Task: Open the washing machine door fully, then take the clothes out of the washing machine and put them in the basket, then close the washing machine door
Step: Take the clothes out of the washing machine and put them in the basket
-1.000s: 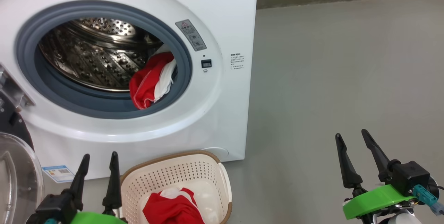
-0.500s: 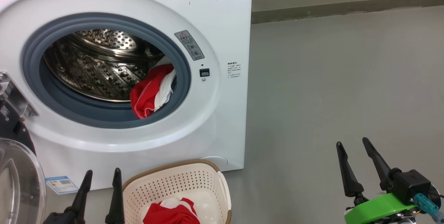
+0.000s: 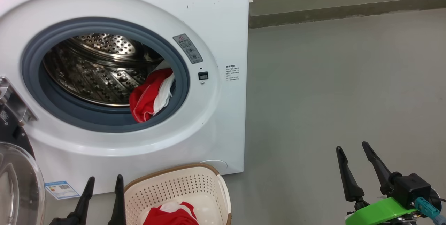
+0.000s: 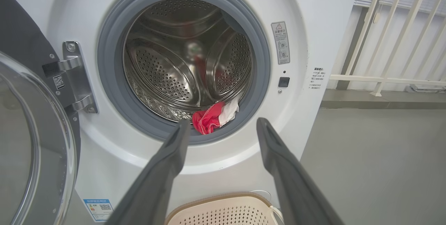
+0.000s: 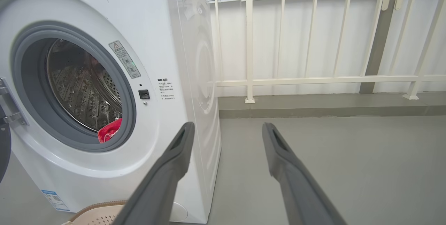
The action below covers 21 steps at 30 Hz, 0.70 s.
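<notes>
Head view showed me the washing machine (image 3: 216, 26) with the washing machine door (image 3: 17, 183) swung wide at the machine's left side. Part of the clothes (image 3: 150, 94) lay at the lower right of the machine's opening, draped onto the grey gasket (image 3: 31, 78). The basket (image 3: 174, 186) stood directly in front of the machine, below the opening, with another red garment (image 3: 170, 214) inside. I read the left gripper (image 3: 105, 177) in front of the machine, just beside the basket, jaws spread and empty. The right gripper (image 3: 352, 146) hung over the floor (image 3: 331, 78) well to the machine's right, jaws likewise spread, grasping nothing
</notes>
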Available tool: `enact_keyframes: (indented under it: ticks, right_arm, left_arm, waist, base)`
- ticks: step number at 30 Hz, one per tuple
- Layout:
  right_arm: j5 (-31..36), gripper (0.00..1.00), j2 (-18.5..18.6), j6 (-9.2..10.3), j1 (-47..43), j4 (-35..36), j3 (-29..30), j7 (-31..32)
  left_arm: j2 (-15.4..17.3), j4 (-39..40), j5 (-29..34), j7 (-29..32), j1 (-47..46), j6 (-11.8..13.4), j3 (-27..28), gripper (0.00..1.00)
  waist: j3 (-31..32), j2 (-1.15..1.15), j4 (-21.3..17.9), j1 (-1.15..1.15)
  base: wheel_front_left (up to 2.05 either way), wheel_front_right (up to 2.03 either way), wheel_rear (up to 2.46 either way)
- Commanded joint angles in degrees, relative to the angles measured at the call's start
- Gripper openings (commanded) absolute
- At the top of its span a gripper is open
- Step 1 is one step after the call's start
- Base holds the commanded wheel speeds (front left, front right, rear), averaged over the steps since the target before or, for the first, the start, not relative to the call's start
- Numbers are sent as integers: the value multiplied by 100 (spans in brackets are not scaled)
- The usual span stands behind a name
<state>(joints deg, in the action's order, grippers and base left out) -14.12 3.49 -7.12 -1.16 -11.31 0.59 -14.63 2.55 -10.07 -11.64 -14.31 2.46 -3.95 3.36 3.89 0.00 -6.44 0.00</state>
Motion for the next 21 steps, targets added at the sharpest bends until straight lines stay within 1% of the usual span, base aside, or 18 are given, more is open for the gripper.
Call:
enact_keyframes:
  ticks: [1, 5, 14, 21]
  right_arm:
    - [-33, 100, 100, -36, 72, 158, -176, -37]
    - [-107, 100, 142, -36, 53, 231, -266, -37]
    - [-123, 100, 180, -36, 21, 316, -265, -37]
    - [-99, 100, 157, -36, 54, 423, -287, -37]
  left_arm:
    - [41, 99, -10, -69, -126, 64, 154, 100]
    - [40, 58, -45, -69, -131, 75, 129, 100]
    - [37, 66, -96, -69, -188, 104, 51, 100]
    - [68, -114, -152, -69, -523, 62, 37, 100]
  waist:
    - [-3, 0, -2, 0]
    - [-41, 0, 0, 0]
    - [-233, 0, 57, 0]
    - [-487, 0, 123, 0]
  base:
    - [0, 0, 0]
    - [0, 0, 0]
    - [0, 0, 0]
    - [0, 0, 0]
